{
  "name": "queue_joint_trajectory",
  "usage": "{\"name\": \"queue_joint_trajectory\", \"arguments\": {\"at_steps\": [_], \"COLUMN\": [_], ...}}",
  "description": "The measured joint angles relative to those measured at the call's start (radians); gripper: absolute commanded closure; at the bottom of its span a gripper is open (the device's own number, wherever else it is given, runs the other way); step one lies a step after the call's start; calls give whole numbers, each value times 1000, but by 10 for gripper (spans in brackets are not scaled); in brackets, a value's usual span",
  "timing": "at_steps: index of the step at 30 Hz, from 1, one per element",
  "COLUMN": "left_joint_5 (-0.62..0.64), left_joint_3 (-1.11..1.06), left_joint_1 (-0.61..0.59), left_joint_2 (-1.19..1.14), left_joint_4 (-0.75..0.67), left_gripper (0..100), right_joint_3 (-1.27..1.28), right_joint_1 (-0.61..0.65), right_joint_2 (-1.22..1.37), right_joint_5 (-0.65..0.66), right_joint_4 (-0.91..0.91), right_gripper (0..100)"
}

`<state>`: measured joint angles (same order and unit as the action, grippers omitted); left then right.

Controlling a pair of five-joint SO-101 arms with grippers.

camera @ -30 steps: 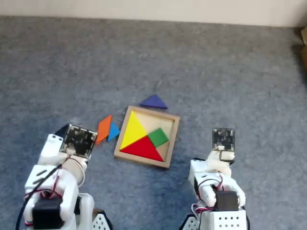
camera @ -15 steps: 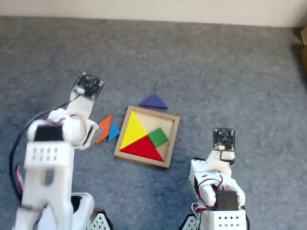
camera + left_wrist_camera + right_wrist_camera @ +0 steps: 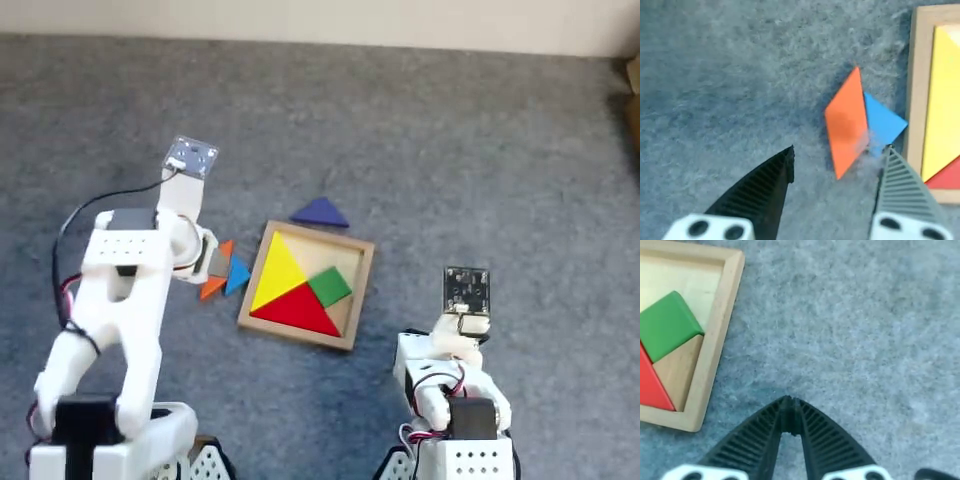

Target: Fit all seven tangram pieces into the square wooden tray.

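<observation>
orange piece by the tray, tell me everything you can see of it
The orange piece is a flat parallelogram, painted wood by its look, with a plain matt face. It lies flat on the grey carpet, outside the wooden tray. One long edge lies against the blue triangle, which sits between it and the tray. The left gripper hangs over it, jaws open to either side, not gripping it.
</observation>
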<state>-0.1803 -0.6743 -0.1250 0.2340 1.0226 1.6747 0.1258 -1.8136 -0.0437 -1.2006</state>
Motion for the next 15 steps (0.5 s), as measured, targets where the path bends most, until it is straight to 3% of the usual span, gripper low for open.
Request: {"name": "queue_joint_trajectory", "arguments": {"at_steps": [12,15], "left_joint_5": [15,15], "left_joint_3": [5,31], "left_joint_1": [9,9], "left_joint_2": [-175,-213], "left_joint_4": [-137,-140], "left_gripper": [736,775], "right_joint_3": [0,0], "right_joint_1": [0,0], "right_joint_2": [0,0], "right_joint_5": [0,0], "right_joint_4": [0,0], "right_gripper": [987,987]}}
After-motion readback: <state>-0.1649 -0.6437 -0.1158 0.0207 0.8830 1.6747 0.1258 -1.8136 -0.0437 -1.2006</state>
